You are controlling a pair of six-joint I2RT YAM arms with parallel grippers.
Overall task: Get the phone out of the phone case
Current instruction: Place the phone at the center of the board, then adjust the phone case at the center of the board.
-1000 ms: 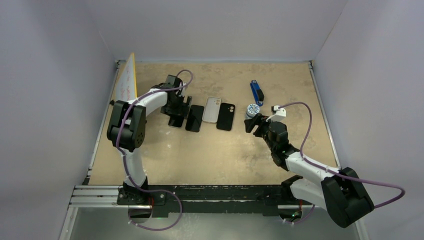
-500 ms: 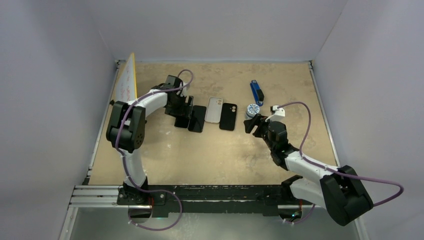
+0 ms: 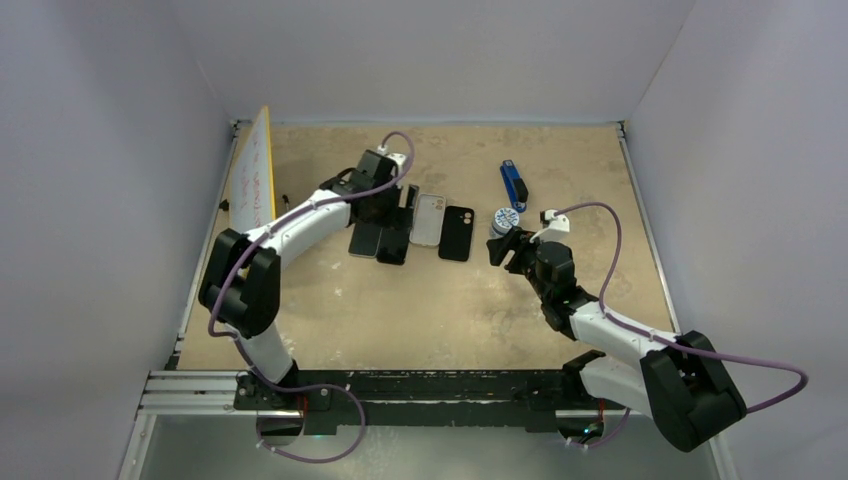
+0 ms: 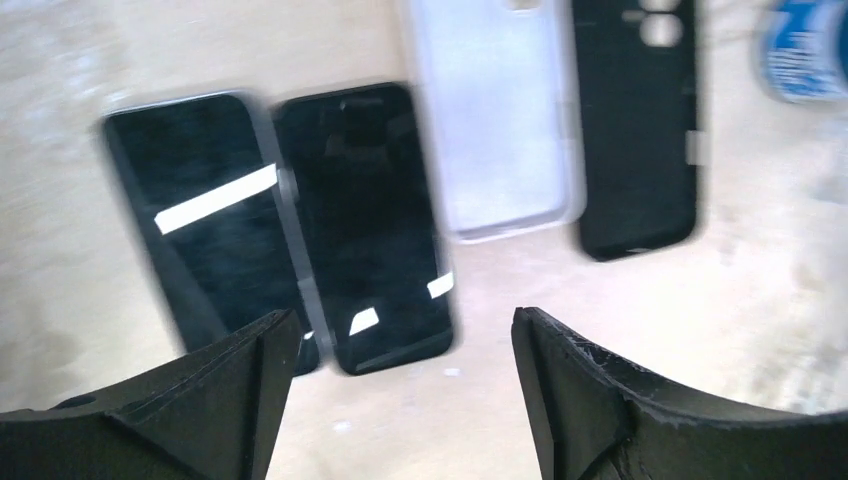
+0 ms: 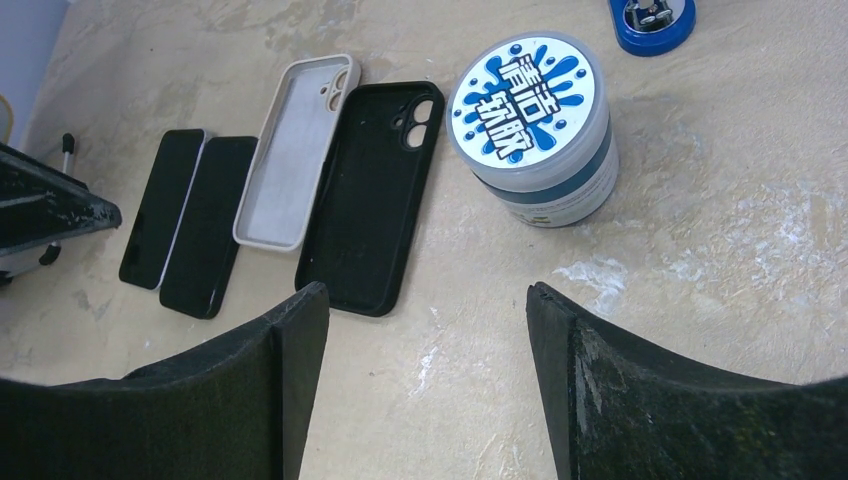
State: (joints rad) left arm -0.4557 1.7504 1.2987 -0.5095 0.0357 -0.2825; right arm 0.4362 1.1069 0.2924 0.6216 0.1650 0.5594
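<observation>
Two bare dark phones lie side by side screen up, one [image 4: 200, 220] left of the other [image 4: 365, 230]. Right of them lie an empty white phone case [image 4: 495, 120] and an empty black phone case [image 4: 640, 120], both inside up. My left gripper [image 4: 402, 318] hovers open over the far part of the phones, holding nothing. My right gripper [image 5: 425, 290] stands open over bare table, near the black case [image 5: 370, 200] and nothing between its fingers.
A white tub with a blue printed lid [image 5: 530, 120] stands just right of the black case, close to my right gripper [image 3: 503, 245]. A blue object [image 3: 513, 183] lies behind it. A white board with a yellow edge [image 3: 255, 170] leans at the left wall.
My left gripper has swung right and lifted off the phones, which now lie slightly shifted. The right arm has barely moved.
</observation>
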